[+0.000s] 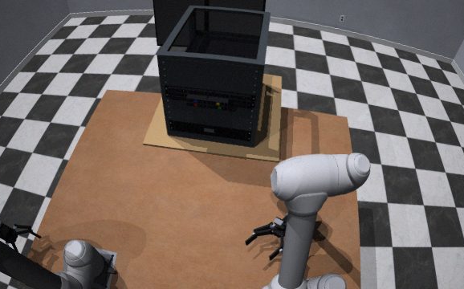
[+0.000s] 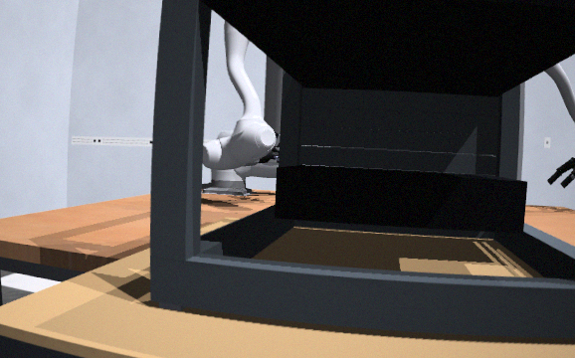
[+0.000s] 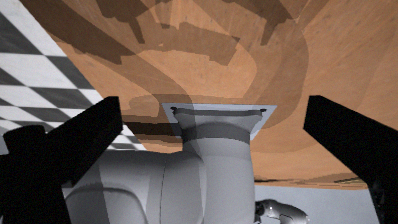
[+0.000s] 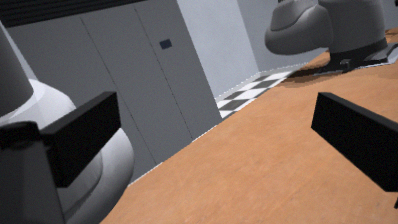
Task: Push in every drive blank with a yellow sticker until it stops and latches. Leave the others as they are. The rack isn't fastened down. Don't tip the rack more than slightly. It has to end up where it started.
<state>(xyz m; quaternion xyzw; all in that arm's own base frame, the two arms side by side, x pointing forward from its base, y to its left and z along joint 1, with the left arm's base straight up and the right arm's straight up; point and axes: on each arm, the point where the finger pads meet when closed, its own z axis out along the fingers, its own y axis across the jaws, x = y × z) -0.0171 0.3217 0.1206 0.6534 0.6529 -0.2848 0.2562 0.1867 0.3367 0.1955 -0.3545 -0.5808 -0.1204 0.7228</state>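
Top view high facing rack front (image 1: 212,59), exterior close behind rack (image 2: 175,149) (both share it).

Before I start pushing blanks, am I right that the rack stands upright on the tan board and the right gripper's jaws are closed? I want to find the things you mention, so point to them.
Not quite: the right gripper (image 1: 262,249) (image 4: 215,110) has its jaws wide open, as the right wrist view shows. The rack (image 1: 212,58) (image 2: 175,149) does stand upright on the tan board (image 1: 273,120) (image 2: 94,328).
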